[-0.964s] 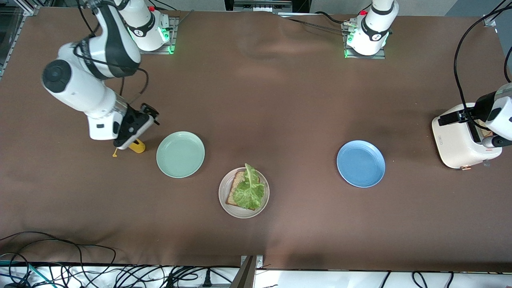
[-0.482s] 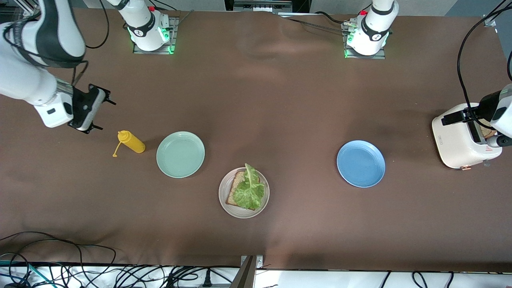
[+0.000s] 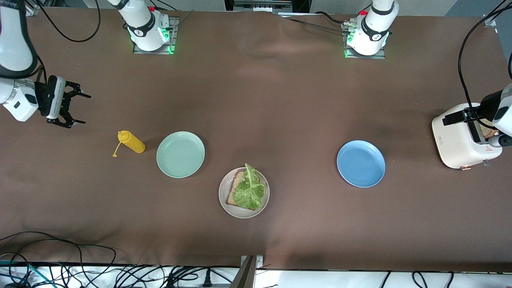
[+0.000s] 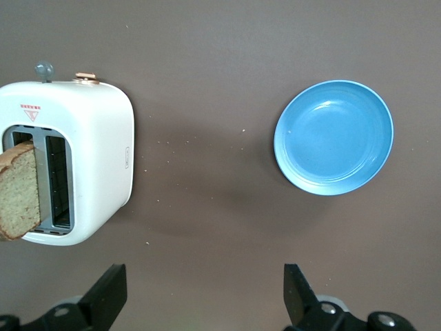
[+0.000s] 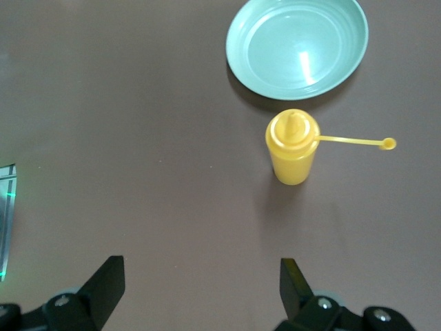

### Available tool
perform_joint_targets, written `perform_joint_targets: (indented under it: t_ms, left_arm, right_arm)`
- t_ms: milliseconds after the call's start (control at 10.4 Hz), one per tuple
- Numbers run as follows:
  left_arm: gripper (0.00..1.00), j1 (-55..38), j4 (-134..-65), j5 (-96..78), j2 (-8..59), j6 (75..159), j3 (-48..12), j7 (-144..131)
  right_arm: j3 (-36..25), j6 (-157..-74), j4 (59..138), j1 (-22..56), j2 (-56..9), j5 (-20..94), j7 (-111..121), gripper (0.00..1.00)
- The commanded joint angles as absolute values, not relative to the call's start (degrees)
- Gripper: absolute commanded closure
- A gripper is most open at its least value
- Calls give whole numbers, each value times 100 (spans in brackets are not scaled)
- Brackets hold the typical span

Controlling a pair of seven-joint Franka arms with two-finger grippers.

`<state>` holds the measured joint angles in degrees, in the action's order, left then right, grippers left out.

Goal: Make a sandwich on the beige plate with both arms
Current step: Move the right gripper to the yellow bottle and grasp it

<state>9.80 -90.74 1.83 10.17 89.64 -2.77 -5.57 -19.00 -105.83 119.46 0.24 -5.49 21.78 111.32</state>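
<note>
A toast slice (image 3: pixel 237 191) with a lettuce leaf (image 3: pixel 249 189) on it lies on the centre plate (image 3: pixel 225 200), nearest the front camera. A squeeze bottle (image 3: pixel 131 143) stands beside the plate (image 3: pixel 180 154) toward the right arm's end. Another plate (image 3: pixel 361 163) sits toward the left arm's end, near the toaster (image 3: pixel 460 140) holding what looks like bread (image 4: pixel 18 191).

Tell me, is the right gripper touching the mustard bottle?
Apart. The front view shows bare table between the right gripper and the mustard bottle.
</note>
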Motion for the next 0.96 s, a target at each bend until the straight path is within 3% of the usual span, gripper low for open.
perform_joint_targets:
  t_ms: [0,482,867]
  left_arm:
    - [0,1002,-8991,132,993,8877,-272,-422]
    - [0,993,-8991,123,993,8877,-272,-404]
    - [0,1019,-8982,132,993,8877,-255,-274]
  right_arm:
    - [-2117,-10257,11883,-113,-1026,2811,12326,0]
    - [-2101,-9897,11523,-632,-2651,4085,14350,0]
    - [-1935,-9905,11382,-650,-3252,4894,14731,0]
